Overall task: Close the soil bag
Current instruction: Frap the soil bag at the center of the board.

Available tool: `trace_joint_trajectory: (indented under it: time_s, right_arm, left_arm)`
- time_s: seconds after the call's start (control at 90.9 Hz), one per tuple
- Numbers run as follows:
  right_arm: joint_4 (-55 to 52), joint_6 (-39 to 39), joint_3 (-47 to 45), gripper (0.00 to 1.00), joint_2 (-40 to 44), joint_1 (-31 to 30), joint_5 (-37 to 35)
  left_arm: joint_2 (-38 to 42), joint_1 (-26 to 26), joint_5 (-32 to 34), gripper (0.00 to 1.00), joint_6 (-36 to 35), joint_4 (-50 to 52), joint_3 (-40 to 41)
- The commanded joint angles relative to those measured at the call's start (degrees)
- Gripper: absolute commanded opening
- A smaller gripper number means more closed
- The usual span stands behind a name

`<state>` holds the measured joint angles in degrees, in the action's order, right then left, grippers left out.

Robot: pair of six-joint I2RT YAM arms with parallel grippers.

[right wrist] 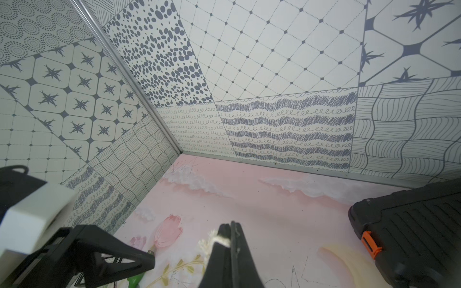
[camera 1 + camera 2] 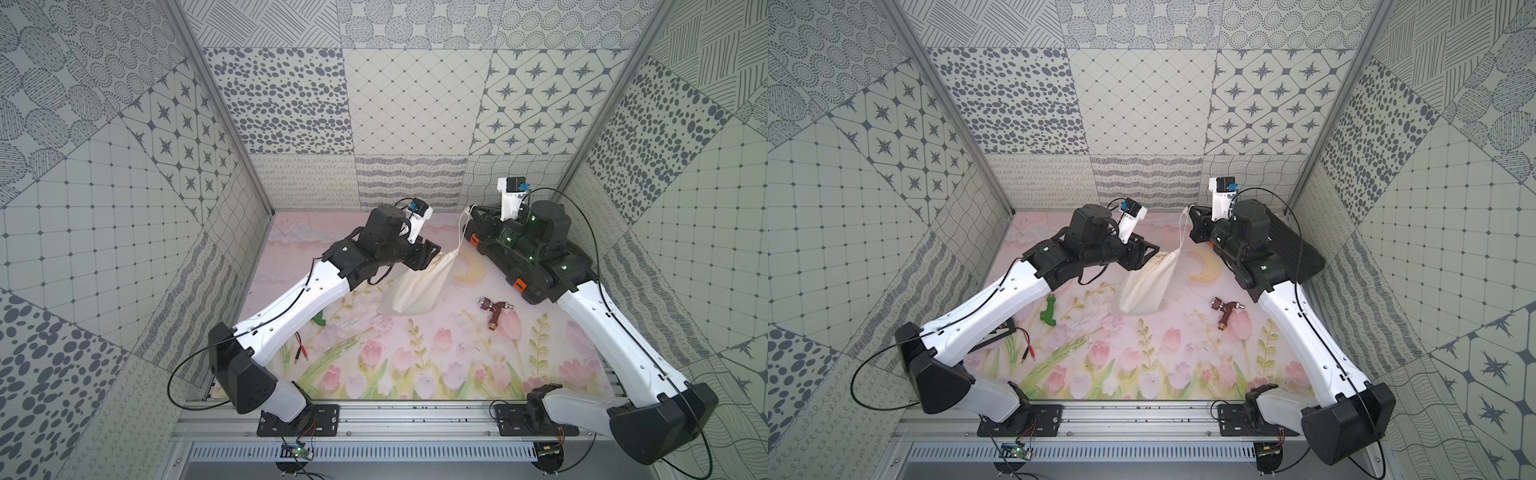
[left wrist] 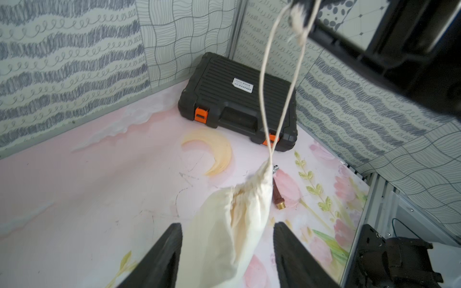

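Left wrist view tells me most: the soil bag runs straight out ahead of the left gripper, its cloth passing between the two black fingers. They stand wide apart on either side of it. One finger sits close against the cloth and the other shows bare mat in the gap, so I read that hand as open and gripping nothing.

Just past the fingertips the bag's neck is gathered into tight pleats. From it the drawstring cords climb away as a narrow, straight-drawn loop. In both top views they end at the right gripper, which hangs higher than the left hand and well beyond it, over the black tool case. The right wrist view shows that hand pressed together on the frayed, knotted end of the cords.

The line that matters to me is bag and cords together. The bag's base rests on the mat back under the left wrist, its neck is raised ahead of the fingers, and its long axis carries on into the cords toward the right hand.

The left gripper is much the nearer to the neck. I judge that any further pull by the right hand along that line needs the left to pinch the cloth, or the bag will simply lift and follow. I cannot tell whether the neck has any gap left.
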<state>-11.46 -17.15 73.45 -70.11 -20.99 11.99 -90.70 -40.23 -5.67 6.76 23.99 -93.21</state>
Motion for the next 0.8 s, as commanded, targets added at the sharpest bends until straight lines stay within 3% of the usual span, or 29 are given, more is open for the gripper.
trace_joint_trajectory:
  time_s: [0.0,0.154,0.308,0.473,0.605,0.792]
  right_arm:
    - [1.5,0.8,1.9,0.0,0.4,-0.5,0.9]
    - [0.3,1.4,1.7,0.0,1.0,-0.6,0.5]
    - [0.1,1.4,1.3,0.0,1.5,-0.6,0.5]
    - [-0.4,2.0,0.7,0.0,2.0,-0.6,-0.3]
    - [-0.4,1.9,0.5,0.0,2.2,-0.6,-1.0]
    - [-0.8,3.3,1.2,0.0,2.7,-0.3,-4.4]
  left_arm:
    - [-9.2,-0.8,-11.8,0.59,-2.5,-3.6,-9.6]
    - [-13.3,-1.6,-18.5,0.56,-0.9,-9.3,-10.5]
    - [-16.2,-1.8,-21.1,0.53,0.5,-10.0,-12.4]
    - [-14.2,-1.8,-24.0,0.5,3.6,-15.4,-6.9]
    - [-13.5,-1.8,-21.1,0.37,4.1,-15.0,-4.8]
    - [-15.3,-1.8,-17.7,0.09,3.3,-8.9,-2.4]
